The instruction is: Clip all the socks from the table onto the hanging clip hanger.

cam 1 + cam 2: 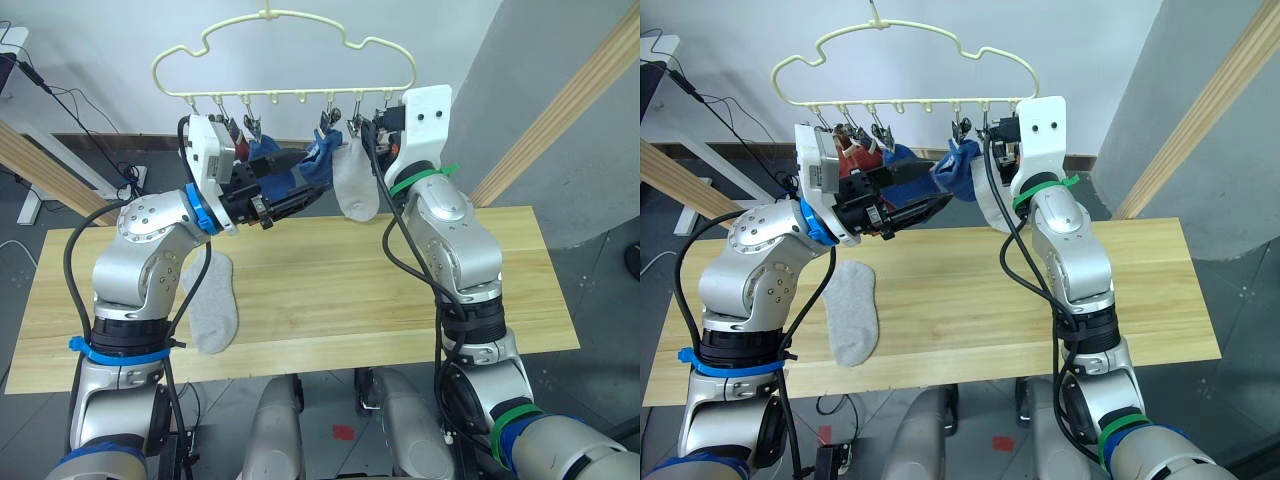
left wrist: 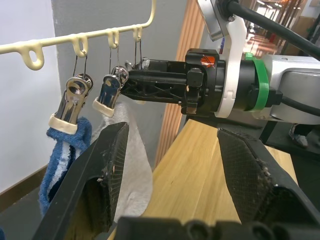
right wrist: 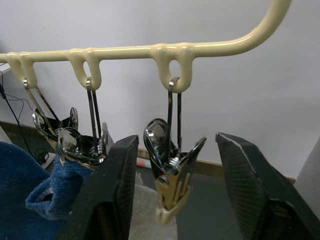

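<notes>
Right gripper [image 3: 172, 195] was spread wide around a clip [image 3: 172, 170] on the clip hanger [image 1: 283, 55], gripping nothing. Left gripper [image 2: 172, 165] gaped empty beside the hanging grey sock [image 1: 354, 180].

Text/label check: nil legible.
No readable txt, brand, no. or sign on any surface in any view; nothing to log under this item.
</notes>
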Available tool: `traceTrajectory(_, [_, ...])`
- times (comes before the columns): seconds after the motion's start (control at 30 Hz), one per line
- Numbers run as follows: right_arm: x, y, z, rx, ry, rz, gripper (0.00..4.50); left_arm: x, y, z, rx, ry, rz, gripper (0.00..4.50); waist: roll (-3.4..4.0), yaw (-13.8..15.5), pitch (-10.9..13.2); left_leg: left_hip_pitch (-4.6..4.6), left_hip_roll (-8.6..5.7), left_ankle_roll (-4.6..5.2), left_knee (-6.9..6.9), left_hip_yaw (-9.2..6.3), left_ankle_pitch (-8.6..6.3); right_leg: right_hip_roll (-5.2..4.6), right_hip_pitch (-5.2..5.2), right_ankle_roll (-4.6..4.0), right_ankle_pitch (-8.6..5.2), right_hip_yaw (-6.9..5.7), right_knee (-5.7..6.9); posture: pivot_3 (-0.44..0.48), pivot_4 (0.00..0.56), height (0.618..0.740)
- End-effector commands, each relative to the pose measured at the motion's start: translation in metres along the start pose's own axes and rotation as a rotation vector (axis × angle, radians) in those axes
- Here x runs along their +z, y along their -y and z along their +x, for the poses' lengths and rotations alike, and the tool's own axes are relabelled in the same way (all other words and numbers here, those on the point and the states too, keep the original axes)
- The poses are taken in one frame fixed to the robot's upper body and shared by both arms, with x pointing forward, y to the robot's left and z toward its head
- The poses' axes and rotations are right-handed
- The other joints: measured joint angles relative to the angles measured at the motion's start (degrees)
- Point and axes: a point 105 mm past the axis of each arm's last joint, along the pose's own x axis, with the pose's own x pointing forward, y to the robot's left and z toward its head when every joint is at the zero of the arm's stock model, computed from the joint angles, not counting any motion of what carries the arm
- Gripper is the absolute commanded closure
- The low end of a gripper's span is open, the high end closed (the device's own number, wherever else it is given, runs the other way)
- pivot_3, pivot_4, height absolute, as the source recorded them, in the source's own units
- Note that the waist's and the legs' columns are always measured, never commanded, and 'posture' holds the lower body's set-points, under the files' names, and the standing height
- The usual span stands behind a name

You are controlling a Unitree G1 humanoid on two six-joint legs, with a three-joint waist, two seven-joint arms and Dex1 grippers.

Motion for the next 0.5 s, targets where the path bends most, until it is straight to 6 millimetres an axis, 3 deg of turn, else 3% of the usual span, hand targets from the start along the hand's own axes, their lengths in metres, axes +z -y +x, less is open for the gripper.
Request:
traceTrajectory(0.03, [0.019, -0.002, -0.003, -0.003, 0.073, -0.002, 1.92, 0.012, 0.002, 0.001, -0.012, 0.031, 0.055, 1.41, 0.0, 0.01, 0.0, 0.0, 0.0, 0.0, 0.0, 0.0, 0.0, 0.0, 0.0, 0.0, 0.0, 0.01, 0.0, -0.046, 0.366, 0.74])
traceTrajectory(0.5, [0.029, -0.026, 0.002, 0.059, 0.09, 0.073, 1.92, 0.011, 0.002, -0.001, -0.006, 0.025, 0.055, 1.41, 0.0, 0.09, 0.0, 0.0, 0.0, 0.0, 0.0, -0.01, 0.0, -0.01, 0.0, 0.0, 0.0, 0.0, 0.0, -0.037, 0.371, 0.74])
